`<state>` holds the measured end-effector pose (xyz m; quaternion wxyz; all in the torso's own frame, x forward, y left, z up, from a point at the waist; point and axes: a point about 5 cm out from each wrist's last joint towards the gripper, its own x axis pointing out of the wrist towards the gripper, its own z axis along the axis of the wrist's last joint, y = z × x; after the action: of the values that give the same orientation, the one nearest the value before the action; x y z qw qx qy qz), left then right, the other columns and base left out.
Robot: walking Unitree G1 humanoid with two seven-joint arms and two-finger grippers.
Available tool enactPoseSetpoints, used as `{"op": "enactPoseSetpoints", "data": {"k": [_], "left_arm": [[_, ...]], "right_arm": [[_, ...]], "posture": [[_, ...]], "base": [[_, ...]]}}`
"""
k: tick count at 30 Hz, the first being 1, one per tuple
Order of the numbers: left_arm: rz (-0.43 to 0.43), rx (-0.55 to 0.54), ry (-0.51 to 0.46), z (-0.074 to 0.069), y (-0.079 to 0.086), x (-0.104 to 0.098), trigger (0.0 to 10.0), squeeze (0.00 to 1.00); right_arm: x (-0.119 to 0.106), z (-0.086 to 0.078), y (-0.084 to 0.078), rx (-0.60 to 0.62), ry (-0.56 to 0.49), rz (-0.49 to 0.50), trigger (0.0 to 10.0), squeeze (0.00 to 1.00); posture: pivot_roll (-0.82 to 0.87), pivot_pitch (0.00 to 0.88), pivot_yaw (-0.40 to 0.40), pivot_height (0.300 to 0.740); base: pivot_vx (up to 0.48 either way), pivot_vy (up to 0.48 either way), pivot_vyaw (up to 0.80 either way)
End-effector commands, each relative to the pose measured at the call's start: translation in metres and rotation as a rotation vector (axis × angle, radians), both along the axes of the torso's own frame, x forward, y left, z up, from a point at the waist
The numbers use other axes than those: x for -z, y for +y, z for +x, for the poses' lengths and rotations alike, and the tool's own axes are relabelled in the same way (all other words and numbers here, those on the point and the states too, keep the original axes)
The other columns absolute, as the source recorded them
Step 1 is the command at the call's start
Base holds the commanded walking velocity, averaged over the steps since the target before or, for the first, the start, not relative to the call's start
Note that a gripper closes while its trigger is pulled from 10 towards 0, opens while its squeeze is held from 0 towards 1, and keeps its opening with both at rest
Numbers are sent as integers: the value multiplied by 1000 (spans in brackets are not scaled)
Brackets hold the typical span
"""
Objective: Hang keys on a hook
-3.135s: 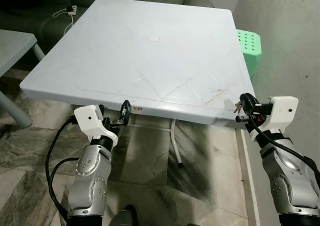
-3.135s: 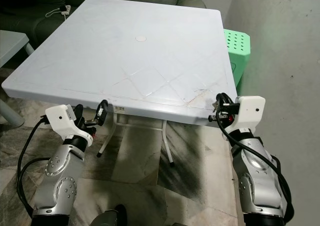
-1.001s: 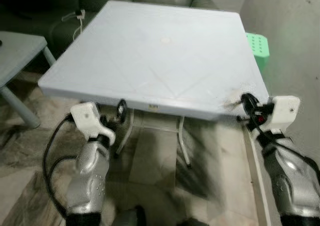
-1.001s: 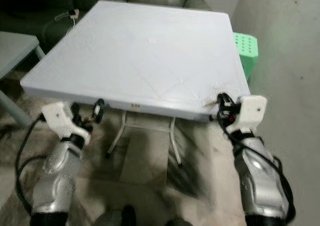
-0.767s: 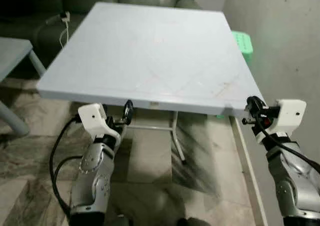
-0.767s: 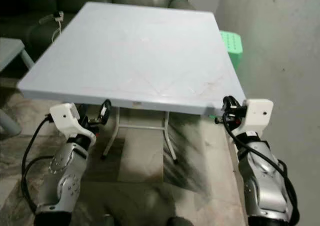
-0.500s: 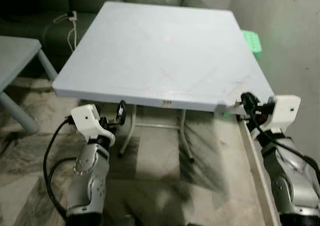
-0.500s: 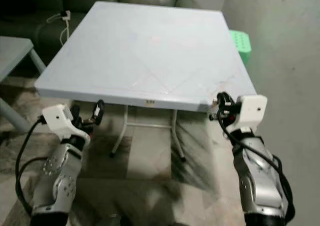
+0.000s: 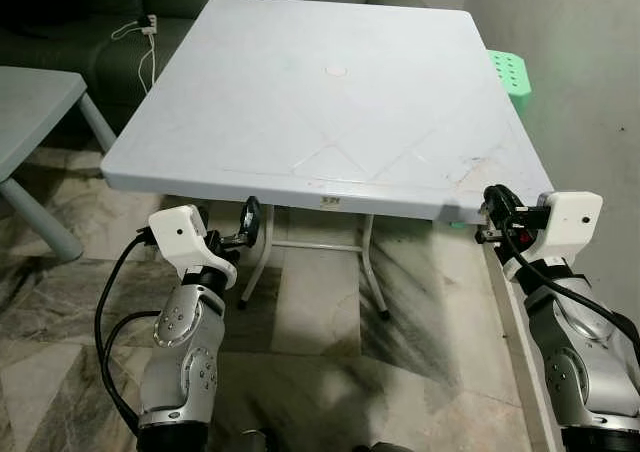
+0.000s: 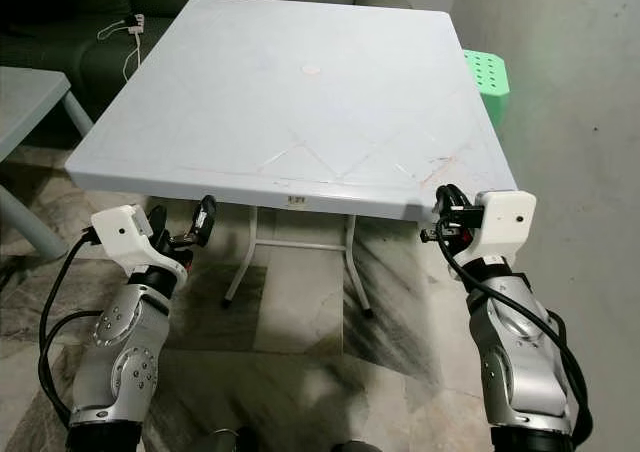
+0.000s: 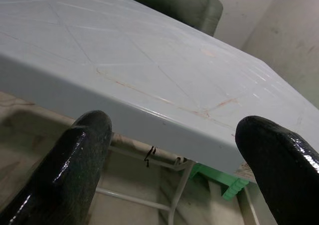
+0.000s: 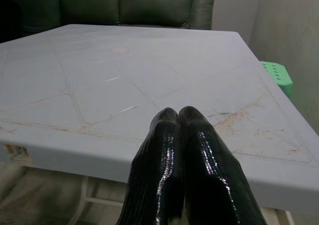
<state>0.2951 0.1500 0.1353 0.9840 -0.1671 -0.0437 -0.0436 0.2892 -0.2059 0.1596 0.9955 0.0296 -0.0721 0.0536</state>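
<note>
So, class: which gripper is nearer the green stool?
Right. The right gripper is at the table's near right corner, on the stool's side; the left gripper is in front of the near edge.

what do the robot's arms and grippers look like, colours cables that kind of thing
Both arms are silver metal with rounded jointed segments and visible screw holes. Each wrist carries a white boxy housing, and black cables loop from it down along the arm. The left gripper and right gripper each have two long glossy black fingers with rounded tips.
</note>
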Motion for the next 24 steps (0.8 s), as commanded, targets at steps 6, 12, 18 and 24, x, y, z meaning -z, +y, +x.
{"op": "enactPoseSetpoints", "data": {"k": [6, 12, 18, 24], "left_arm": [[13, 12, 2, 1, 0, 0, 10000, 0], [21, 11, 0, 1, 1, -1, 10000, 0], [22, 17, 4, 1, 1, 0, 10000, 0], [26, 17, 2, 1, 0, -1, 10000, 0]], "right_arm": [[0, 1, -2, 20, 2, 0, 10000, 0], [1, 0, -1, 23, 6, 3, 10000, 0], [5, -1, -1, 26, 21, 4, 10000, 0], [5, -1, -1, 26, 23, 0, 10000, 0]], "posture": [[-53, 127, -59, 740], [-52, 132, -53, 740], [-51, 130, -52, 740], [-48, 135, -53, 740]], "base": [[0, 0, 0], [0, 0, -225], [0, 0, -678], [0, 0, -769]]}}
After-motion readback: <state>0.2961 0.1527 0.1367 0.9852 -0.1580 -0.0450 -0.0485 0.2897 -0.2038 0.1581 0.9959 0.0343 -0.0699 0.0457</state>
